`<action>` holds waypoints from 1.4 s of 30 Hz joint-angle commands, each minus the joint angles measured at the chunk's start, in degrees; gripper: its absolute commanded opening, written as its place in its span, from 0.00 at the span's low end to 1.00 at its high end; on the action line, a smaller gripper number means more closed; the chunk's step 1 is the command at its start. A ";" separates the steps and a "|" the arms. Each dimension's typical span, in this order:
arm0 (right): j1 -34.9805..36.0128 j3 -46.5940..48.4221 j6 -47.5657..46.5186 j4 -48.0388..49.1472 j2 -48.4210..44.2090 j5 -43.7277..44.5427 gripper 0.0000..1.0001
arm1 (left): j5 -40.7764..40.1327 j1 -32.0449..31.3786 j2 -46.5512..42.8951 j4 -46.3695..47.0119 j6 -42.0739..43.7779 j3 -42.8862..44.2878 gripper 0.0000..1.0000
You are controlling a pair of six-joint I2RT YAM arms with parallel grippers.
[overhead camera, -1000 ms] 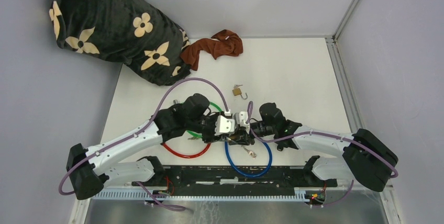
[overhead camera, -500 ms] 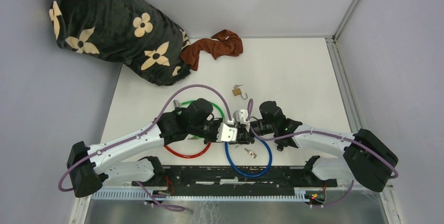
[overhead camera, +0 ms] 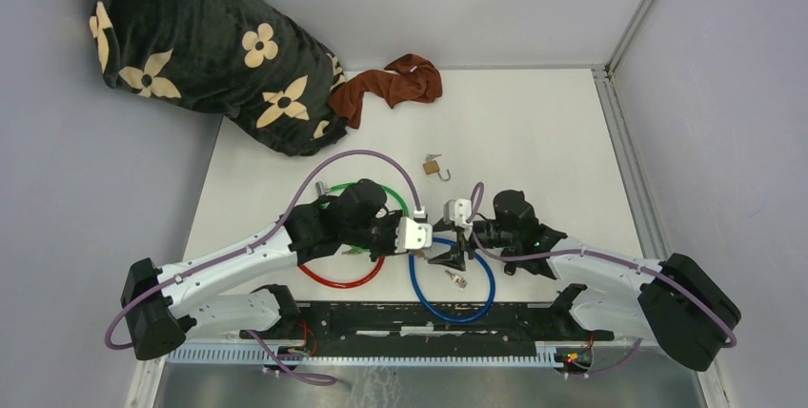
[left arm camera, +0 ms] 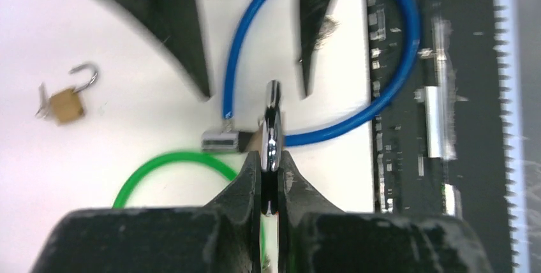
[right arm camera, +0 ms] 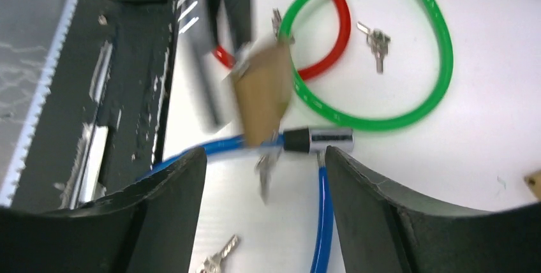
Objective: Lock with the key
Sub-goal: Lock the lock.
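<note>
left pincer (left arm camera: 270, 161) clamped on brass padlock (right arm camera: 261, 94), held over blue cable loop (overhead camera: 453, 303), near-middle of bench (overhead camera: 534, 141). blurry key (right arm camera: 263, 174) hanging under it. right pincer (right arm camera: 265, 152) spread apart, just right of padlock

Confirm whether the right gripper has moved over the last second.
Yes. The right gripper has backed off rightward from the held padlock in the left gripper, its wrist now farther right of the loose brass padlock.
</note>
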 commanded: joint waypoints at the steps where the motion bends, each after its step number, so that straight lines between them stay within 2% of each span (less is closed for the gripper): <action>1: -2.99 -7.51 1.15 7.67 -4.22 2.53 0.76 | -8.49 1.19 -1.15 5.83 -8.94 3.06 0.02; 7: -5.90 -18.21 12.35 26.79 -12.65 12.49 0.83 | -12.23 1.08 -1.74 6.59 -6.76 5.87 0.02; 11: -6.00 -21.66 16.05 34.21 -16.13 17.46 0.83 | -17.44 1.09 -1.06 7.23 -15.00 10.60 0.02; 16: -6.00 -19.61 22.14 46.33 -10.22 10.17 0.84 | -12.76 1.19 -4.21 12.81 -23.04 11.45 0.02; 21: -5.97 -14.95 30.19 59.02 -2.94 7.99 0.85 | -8.04 1.28 -5.42 15.64 -20.83 14.96 0.02; 26: -5.90 -7.87 32.00 57.04 -0.37 4.80 0.87 | -3.92 1.18 -6.24 18.79 -19.46 17.22 0.02; 29: -5.73 -6.10 35.20 59.48 2.07 3.15 0.85 | -2.52 1.22 -6.51 22.24 -18.42 16.70 0.02; 34: -4.81 -4.60 39.13 64.00 4.46 2.28 0.75 | 0.20 1.20 -6.90 30.76 -20.20 14.08 0.02; 39: -4.81 -5.02 42.00 67.98 3.01 -0.04 0.63 | 0.59 1.13 -6.98 30.72 -21.03 13.65 0.02; 42: -4.76 -5.60 40.90 66.55 1.23 0.03 0.68 | 0.54 1.18 -7.22 30.41 -21.70 13.32 0.02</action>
